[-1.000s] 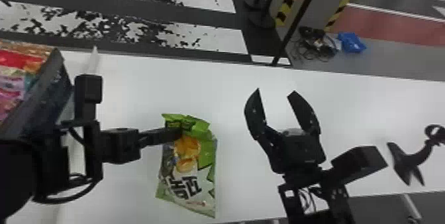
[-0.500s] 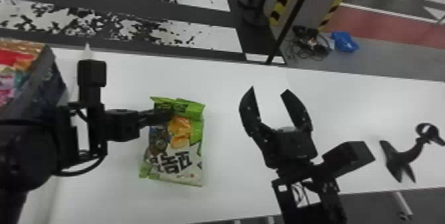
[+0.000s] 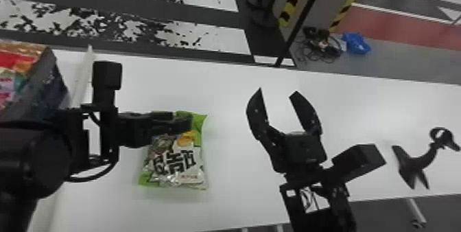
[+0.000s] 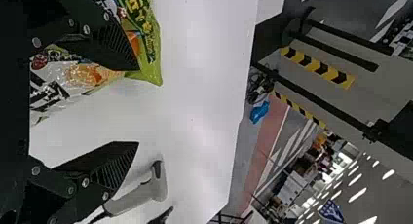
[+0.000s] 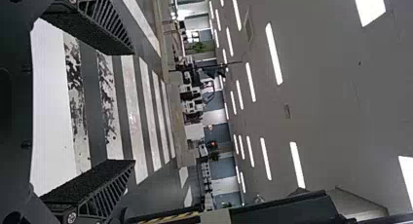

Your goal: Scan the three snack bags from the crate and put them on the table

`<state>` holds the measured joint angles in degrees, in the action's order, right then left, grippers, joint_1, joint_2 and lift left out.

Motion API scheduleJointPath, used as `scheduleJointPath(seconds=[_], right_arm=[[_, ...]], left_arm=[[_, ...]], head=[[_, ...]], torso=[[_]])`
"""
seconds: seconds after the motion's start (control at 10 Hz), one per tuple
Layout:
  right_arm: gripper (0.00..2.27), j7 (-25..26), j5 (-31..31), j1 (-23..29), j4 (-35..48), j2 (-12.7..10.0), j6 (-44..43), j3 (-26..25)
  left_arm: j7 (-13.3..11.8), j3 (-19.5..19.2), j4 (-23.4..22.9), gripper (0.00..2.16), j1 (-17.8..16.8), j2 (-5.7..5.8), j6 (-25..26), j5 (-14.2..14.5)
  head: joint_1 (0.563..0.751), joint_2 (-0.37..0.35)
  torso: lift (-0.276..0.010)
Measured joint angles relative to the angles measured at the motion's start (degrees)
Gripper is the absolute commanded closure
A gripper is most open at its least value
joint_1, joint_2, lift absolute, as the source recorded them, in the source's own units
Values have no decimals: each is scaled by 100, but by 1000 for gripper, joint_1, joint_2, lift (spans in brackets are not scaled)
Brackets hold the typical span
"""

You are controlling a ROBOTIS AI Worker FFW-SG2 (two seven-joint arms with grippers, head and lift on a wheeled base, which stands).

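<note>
In the head view my left gripper (image 3: 180, 118) is over the upper end of a green and white snack bag (image 3: 180, 166) that lies on the white table (image 3: 236, 180). The left wrist view shows my left gripper (image 4: 139, 106) open, one finger overlapping the snack bag (image 4: 73, 78) and the other well apart from it. My right gripper (image 3: 278, 91) stands open and holds nothing, to the right of the bag; the right wrist view has the same gripper (image 5: 134, 107). At the far left the dark crate (image 3: 43, 87) holds colourful snack bags (image 3: 15, 61).
A black stand (image 3: 413, 166) with a ring on its neck is on the table's right part. Near the lower finger in the left wrist view lies a grey handle-shaped object (image 4: 158, 185). Beyond the far table edge are a dark pole (image 3: 305, 11) and cables (image 3: 320, 47).
The snack bag has shifted away from the near table edge and turned straighter. The left gripper's fingers have parted from a closed-looking pose. The head view has moved slightly, and the right gripper remains open.
</note>
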<state>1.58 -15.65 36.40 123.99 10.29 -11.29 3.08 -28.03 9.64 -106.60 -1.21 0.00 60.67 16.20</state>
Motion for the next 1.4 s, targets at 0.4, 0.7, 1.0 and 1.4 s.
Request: scheduleJointPath(seconds=[0.4, 0.7, 1.0, 1.4], right_arm=[[87, 0, -4, -123, -134, 1, 0, 53], [87, -4, 0, -225, -314, -1, -14, 138], [100, -9, 8, -228, -385, 8, -18, 205], [583, -33, 16, -204, -596, 27, -134, 576]], left_arm=[[673, 8, -1156, 33, 562, 0, -8, -407], [1122, -435, -1927, 33, 1203, 134, -725, -512], [1325, -910, -2500, 33, 1978, 466, -1555, -656], [1090, -1889, -3346, 33, 3348, 649, -2509, -587]], head=[[695, -270], [695, -175], [695, -84], [695, 55]], torso=[[-94], [-94], [-94], [-94]])
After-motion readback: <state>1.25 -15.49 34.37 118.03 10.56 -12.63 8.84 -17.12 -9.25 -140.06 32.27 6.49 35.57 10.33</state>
